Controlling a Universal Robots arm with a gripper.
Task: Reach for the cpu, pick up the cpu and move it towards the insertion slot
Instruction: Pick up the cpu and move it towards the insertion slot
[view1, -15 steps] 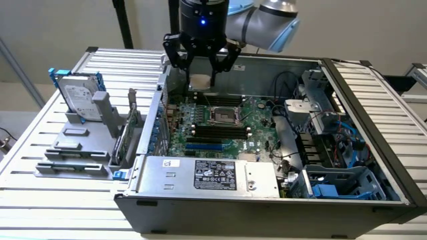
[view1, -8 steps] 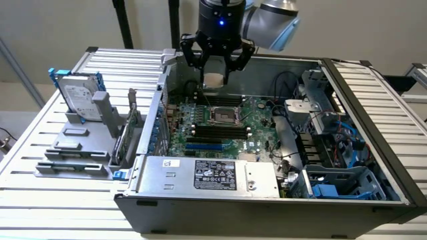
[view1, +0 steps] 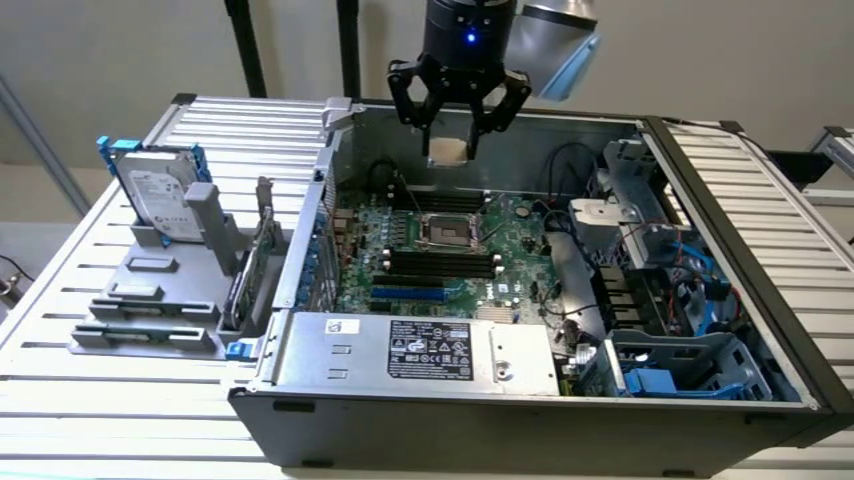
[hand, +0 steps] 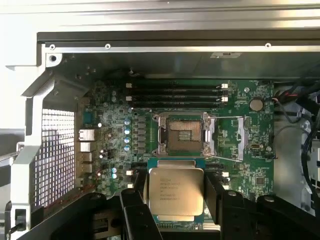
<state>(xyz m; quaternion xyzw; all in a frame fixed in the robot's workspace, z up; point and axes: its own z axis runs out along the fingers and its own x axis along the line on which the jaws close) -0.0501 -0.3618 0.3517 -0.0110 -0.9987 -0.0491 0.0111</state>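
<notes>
In the wrist view we see the hand (hand: 176, 200) clenched on the cpu (hand: 176, 194), its black fingers (hand: 134, 210) pressing the chip's two sides. Beyond it lies the insertion slot (hand: 183, 134) on the green motherboard (hand: 250, 130), open and apart from the chip. In the exterior view, the hand (view1: 451, 128) hangs at upper centre, holding the cpu (view1: 447, 152) above the slot (view1: 451, 231) inside the open computer case (view1: 747, 200).

A: what's the count here?
B: one cpu (hand: 176, 192), one insertion slot (hand: 183, 134), one claw (view1: 454, 128), one hard drive (view1: 163, 197), one open PC case (view1: 534, 420) lol
</notes>
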